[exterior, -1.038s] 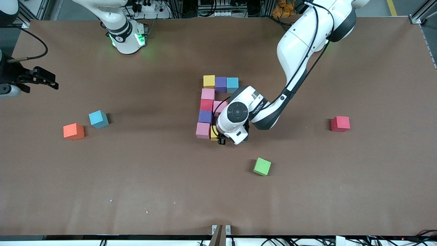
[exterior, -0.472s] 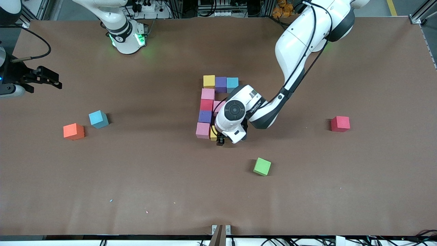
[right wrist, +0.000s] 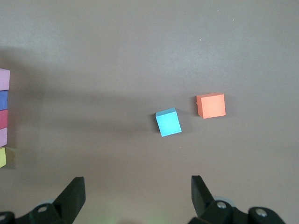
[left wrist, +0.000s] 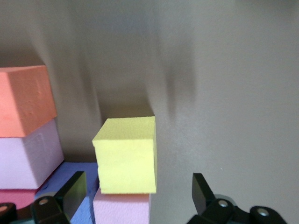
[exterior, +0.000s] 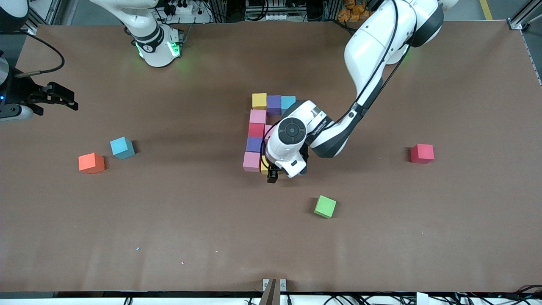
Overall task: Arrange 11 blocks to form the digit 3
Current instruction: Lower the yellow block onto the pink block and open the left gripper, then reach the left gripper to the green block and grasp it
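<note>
The left end effector (exterior: 272, 174), at frame centre, has just spread its fingers and released the small matte yellow cube (left wrist: 126, 155) beside the pink cube (exterior: 251, 161), continuing the figure's lowest row; one cube remains missing. The right end effector (exterior: 63, 101), upper left over the desk (exterior: 423, 237), waits, fingers spread.

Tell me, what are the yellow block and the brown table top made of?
The yellow block looks like soft foam: dull, no shine, finely grainy faces, slightly rounded edges. The table top seems covered by a matte brown sheet, maybe paper or felt; it shows no gloss, so I can't be sure.
</note>
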